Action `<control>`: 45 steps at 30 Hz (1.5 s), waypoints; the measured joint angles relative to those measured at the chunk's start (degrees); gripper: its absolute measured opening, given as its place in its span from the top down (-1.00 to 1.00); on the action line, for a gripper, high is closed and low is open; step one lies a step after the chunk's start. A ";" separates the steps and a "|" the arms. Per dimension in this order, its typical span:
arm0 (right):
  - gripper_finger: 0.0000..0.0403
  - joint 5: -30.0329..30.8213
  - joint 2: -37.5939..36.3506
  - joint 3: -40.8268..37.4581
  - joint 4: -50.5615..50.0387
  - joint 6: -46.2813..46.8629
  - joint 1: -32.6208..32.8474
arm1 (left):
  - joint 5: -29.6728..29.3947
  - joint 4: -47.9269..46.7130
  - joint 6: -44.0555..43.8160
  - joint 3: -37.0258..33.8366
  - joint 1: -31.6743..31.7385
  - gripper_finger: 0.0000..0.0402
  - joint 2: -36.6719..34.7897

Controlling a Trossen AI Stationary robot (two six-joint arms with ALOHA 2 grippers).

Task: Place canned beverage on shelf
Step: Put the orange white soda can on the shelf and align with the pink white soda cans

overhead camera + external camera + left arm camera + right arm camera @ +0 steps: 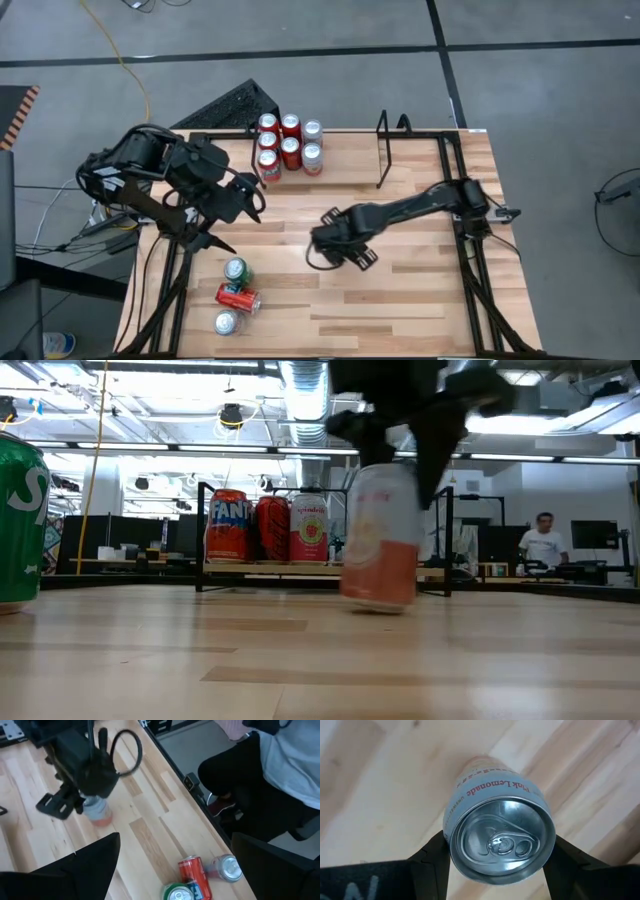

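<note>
Your tabletop point(400, 290) is a pale wooden slab, and the shelf point(330, 150) sits along its far edge: a low rack of thin black rods with seven cans point(289, 143) packed at its left end and the rest of it bare up to the right upright loop point(383, 150).

The right arm reaches in from the right edge to the middle of the tabletop. Its right end effector point(496, 851) is closed partway around a pink lemonade can point(497, 827), one finger on each side of the body just under the rim. In the low view that can point(381, 550) hangs tilted, its base just above the wood or barely touching; you cannot say which.

To do this carry well, lift until the base is plainly clear, let the can come upright, then travel toward the far edge and come down on the open stretch just right of the standing cans, clear of the loop. Lower straight, and release only once the base rests on the shelf's wooden board.

The left end effector point(236, 200) waits wide open and empty near the left edge. Three spare cans point(236, 296) lie near the front-left corner, the red one on its side.
</note>
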 joint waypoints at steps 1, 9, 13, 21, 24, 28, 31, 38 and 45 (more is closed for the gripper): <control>-0.11 0.03 1.10 1.38 -0.03 -1.71 -0.48 | -0.04 -0.08 -0.08 -0.25 0.00 -0.83 -0.04; -0.13 0.08 5.24 6.75 1.19 -10.07 -3.54 | -0.02 -0.72 0.30 -1.18 -0.33 -0.83 0.00; -0.22 3.93 5.38 6.73 3.56 -11.62 -4.19 | -0.02 -1.00 0.69 -1.18 -0.33 -0.83 0.01; -0.52 6.35 5.48 6.67 2.56 -12.65 -3.40 | -0.02 -1.20 1.48 -1.18 -0.33 -0.83 0.01; -0.58 6.33 5.48 6.64 2.45 -13.81 -2.33 | -0.15 -1.21 1.48 -1.18 -0.33 -0.83 0.01; -0.61 7.88 5.16 6.58 2.83 -10.81 -0.77 | -2.43 -1.66 1.76 -1.18 -0.33 -0.83 0.01; -0.62 8.86 4.94 7.08 3.14 -7.77 0.43 | -4.51 -1.64 1.81 -1.18 -0.33 -0.83 0.01; -0.62 10.48 4.89 16.29 -2.48 2.04 3.96 | -6.01 -1.45 1.80 -1.18 -0.33 -0.83 0.16; -0.62 8.89 4.81 32.26 -17.47 21.46 8.98 | -4.28 0.83 3.65 -3.59 -0.28 -0.83 2.89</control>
